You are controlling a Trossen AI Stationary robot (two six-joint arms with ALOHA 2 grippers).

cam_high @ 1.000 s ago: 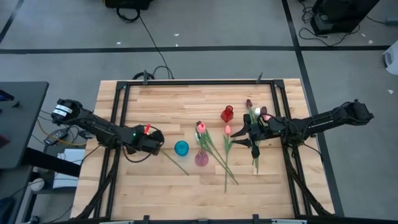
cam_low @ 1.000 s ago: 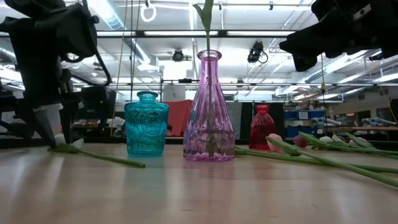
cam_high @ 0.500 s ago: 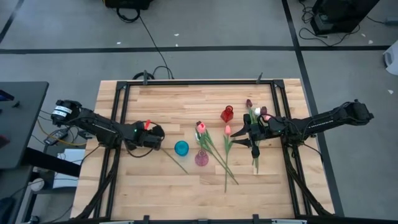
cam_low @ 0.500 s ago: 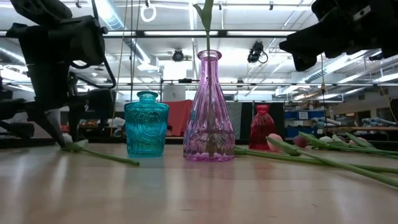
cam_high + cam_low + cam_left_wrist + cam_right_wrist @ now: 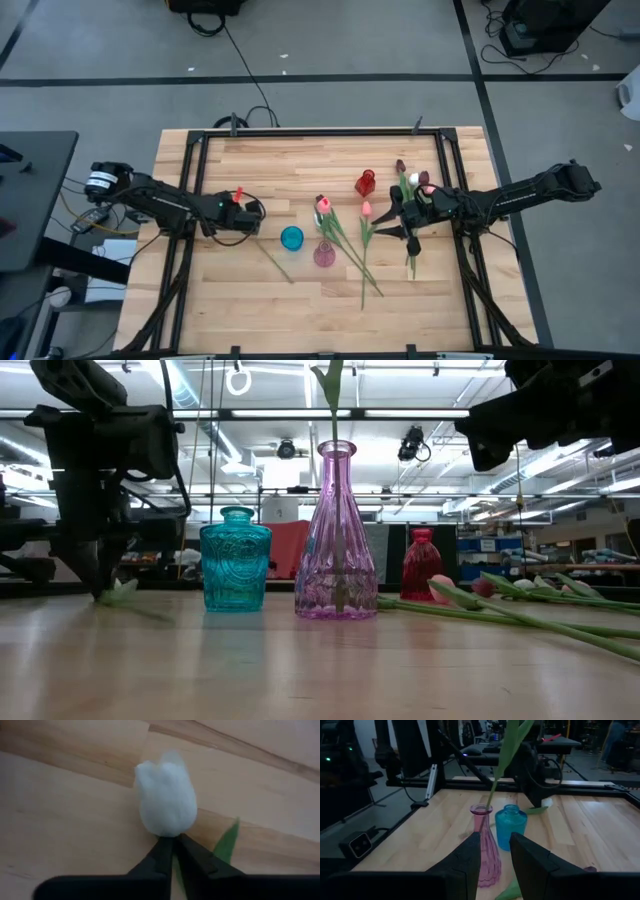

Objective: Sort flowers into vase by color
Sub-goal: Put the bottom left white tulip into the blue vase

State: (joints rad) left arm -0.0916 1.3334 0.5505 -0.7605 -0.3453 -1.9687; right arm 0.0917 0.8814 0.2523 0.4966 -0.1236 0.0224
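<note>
A white flower (image 5: pixel 167 802) lies on the wood left of the teal vase (image 5: pixel 291 238), its green stem (image 5: pixel 278 262) running toward the near edge. My left gripper (image 5: pixel 250 225) is shut on it. The pink vase (image 5: pixel 323 254) holds one upright stem (image 5: pixel 336 510), and the red vase (image 5: pixel 365 183) stands farther back. Several more flowers (image 5: pixel 364 250) lie on the table right of the vases, their stems pointing toward the near edge. My right gripper (image 5: pixel 386 230) hovers open above them, aimed at the pink vase (image 5: pixel 487 845). My left gripper pinches the white flower's stem right under the head (image 5: pixel 172 838) between its two fingertips (image 5: pixel 159 855). The fingers come steeply from above. The head and the stem lie on the table.
Black frame rails (image 5: pixel 195 190) run along the table's edges. White, pink and dark red flower heads (image 5: pixel 412 180) lie under my right arm. Bare wood (image 5: pixel 290 310) stretches along the near edge.
My left gripper has gone a little toward the table's far edge, rolled at the wrist, and shut on the white flower's stem. The stem's free end has swung slightly toward the table's left.
</note>
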